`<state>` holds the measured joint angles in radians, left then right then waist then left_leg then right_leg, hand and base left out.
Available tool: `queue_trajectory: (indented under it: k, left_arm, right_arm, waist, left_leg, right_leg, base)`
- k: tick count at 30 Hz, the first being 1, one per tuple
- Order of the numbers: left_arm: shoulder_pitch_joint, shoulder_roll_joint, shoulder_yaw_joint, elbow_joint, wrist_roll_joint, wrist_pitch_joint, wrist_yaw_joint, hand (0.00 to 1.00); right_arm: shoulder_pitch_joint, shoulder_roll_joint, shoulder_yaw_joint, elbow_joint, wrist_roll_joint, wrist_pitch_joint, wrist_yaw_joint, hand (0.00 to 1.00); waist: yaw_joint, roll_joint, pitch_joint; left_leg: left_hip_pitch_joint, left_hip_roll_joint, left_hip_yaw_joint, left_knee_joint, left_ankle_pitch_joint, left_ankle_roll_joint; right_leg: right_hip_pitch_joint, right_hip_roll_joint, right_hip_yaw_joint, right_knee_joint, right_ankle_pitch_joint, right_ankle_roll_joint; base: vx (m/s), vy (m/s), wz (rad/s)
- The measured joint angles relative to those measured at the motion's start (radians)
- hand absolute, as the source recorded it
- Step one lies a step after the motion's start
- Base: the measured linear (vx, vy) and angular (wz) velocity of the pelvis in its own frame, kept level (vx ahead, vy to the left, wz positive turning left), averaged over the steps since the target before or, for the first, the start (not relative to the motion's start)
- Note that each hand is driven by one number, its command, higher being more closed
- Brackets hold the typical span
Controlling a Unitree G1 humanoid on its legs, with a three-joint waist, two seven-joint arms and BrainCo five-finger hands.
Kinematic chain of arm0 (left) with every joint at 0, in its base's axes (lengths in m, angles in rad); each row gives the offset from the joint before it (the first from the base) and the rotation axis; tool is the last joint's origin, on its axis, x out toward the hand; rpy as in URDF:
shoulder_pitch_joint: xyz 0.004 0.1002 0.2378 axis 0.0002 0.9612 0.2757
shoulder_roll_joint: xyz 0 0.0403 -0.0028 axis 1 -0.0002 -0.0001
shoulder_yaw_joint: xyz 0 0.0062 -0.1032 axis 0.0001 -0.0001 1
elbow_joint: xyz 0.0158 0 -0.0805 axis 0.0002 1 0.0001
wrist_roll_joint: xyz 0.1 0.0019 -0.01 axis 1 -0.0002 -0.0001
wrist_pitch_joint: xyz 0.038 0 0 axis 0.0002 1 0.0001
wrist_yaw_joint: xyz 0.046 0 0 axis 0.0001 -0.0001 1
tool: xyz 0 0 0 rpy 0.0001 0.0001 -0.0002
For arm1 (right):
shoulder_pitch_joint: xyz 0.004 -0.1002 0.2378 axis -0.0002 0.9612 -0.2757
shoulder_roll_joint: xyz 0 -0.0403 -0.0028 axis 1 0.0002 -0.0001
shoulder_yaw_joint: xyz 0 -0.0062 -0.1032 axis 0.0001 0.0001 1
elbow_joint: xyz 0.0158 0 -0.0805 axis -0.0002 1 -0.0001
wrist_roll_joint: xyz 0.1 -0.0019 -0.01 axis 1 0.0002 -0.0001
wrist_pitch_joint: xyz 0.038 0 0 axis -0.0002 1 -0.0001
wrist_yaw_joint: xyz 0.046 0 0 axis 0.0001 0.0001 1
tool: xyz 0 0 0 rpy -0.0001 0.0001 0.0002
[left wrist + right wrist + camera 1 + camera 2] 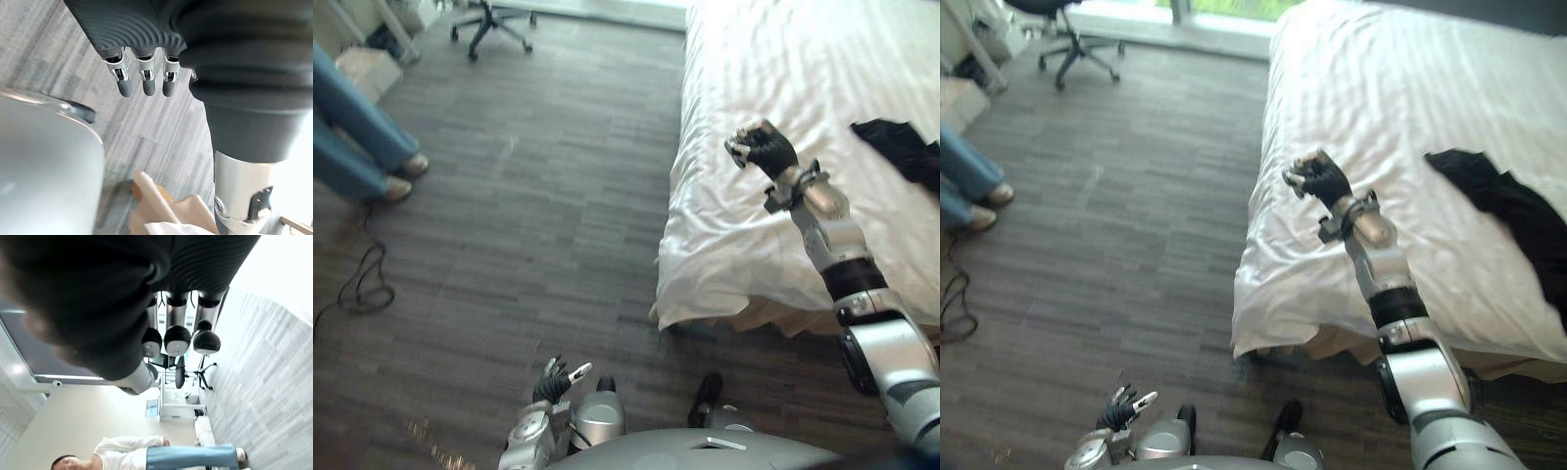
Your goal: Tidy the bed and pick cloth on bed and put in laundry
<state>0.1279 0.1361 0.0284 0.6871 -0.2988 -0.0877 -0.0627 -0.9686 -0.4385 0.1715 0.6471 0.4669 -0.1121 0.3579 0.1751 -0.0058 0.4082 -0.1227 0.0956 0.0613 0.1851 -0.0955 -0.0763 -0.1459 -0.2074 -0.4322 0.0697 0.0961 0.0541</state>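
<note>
Cloth (pixel 1508 208), black and crumpled, lies on the bed (pixel 1410 88) at the right edge of the frame, partly cut off by it. It rests flat on the white sheet and nothing touches it.

The right hand (pixel 1322 179) is raised over the bed near its left border, in the middle of the frame and well apart from the cloth. Its fingers are curled in and hold nothing. The left hand (pixel 556 380) hangs low at the bottom of the frame over the floor (pixel 529 215), with fingers straight, loosely spread and empty.

The sheet is wrinkled all over. At the lower left corner of the bed it overhangs, with a beige base showing under it.

An office chair (pixel 489 22) stands at the top left. A person's legs (pixel 357 137) in blue trousers are at the left edge.

Risks, as a judgement:
- The cloth is limp. A shallow pinch may catch one fold only, so the rest trails or drops on the floor.
- A low reach across the bed may snag the sheet with the cloth and bunch it more.
- A curled hand would push the cloth instead of taking it, so the fingers need to open first.
- The reach is long, so there is a balance risk when leaning.
- The person stands near a likely carry path.

Writing: none legible.
</note>
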Motion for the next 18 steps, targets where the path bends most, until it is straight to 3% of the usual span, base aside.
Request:
queue_trajectory:
  k: [1, 2, 6, 12, 16, 18]
  left_arm:
    - [-0.018, 0.004, -0.013, -0.015, -0.031, -0.006, -0.006, 0.00]
    - [-0.028, 0.006, -0.028, -0.017, -0.044, -0.006, -0.006, 0.00]
    - [-0.074, 0.015, -0.110, -0.015, -0.101, -0.008, -0.003, 0.00]
    - [-0.145, 0.012, -0.199, 0.013, -0.143, -0.016, 0.005, 0.00]
    - [-0.163, 0.010, -0.216, 0.031, -0.162, -0.039, 0.006, 0.00]
    - [-0.173, 0.002, -0.219, 0.045, -0.161, -0.055, 0.004, 0.00]
  right_arm:
    - [-0.054, -0.001, 0.001, 0.034, 0.002, 0.009, -0.007, 1.00]
    - [-0.075, -0.001, 0.002, 0.064, 0.003, 0.015, -0.011, 1.00]
    - [-0.097, -0.025, 0.002, 0.221, -0.001, 0.075, -0.065, 1.00]
    - [-0.077, -0.046, -0.004, 0.333, 0.000, 0.160, -0.093, 1.00]
    - [-0.003, -0.025, -0.011, 0.331, -0.007, 0.194, -0.064, 1.00]
    - [0.106, 0.019, -0.040, 0.333, -0.024, 0.200, 0.000, 1.00]
  waist:
    - [0.011, 0.013, 0.053]
    - [0.017, 0.022, 0.067]
    - [0.046, 0.063, 0.089]
    - [0.056, 0.139, 0.118]
    - [0.051, 0.140, 0.117]
    - [0.031, 0.139, 0.117]
  left_leg:
    - [-0.040, -0.006, -0.008, 0.032, -0.001, 0.002]
    - [-0.080, -0.011, -0.015, 0.050, 0.001, 0.006]
    - [-0.236, -0.032, -0.022, 0.115, 0.008, 0.018]
    - [-0.352, -0.044, -0.023, 0.154, 0.015, 0.029]
    - [-0.349, -0.049, -0.018, 0.149, 0.015, 0.030]
    - [-0.343, -0.054, -0.017, 0.147, 0.012, 0.034]
  right_leg:
    - [-0.043, -0.015, 0.000, 0.049, -0.011, -0.007]
    - [-0.080, -0.026, -0.001, 0.074, -0.014, -0.010]
    - [-0.237, -0.067, 0.004, 0.159, -0.023, -0.019]
    - [-0.352, -0.086, 0.008, 0.193, -0.016, -0.026]
    - [-0.354, -0.091, 0.013, 0.193, -0.016, -0.026]
    - [-0.349, -0.096, 0.015, 0.192, -0.017, -0.023]
  base:
    - [-0.27, 0.016, 0.22]
    - [-0.26, 0.022, 0.20]
    - [-0.12, 0.035, 0.13]
    - [-0.04, 0.030, 0.04]
    - [0.05, 0.030, 0.01]
    - [0.08, 0.046, 0.02]
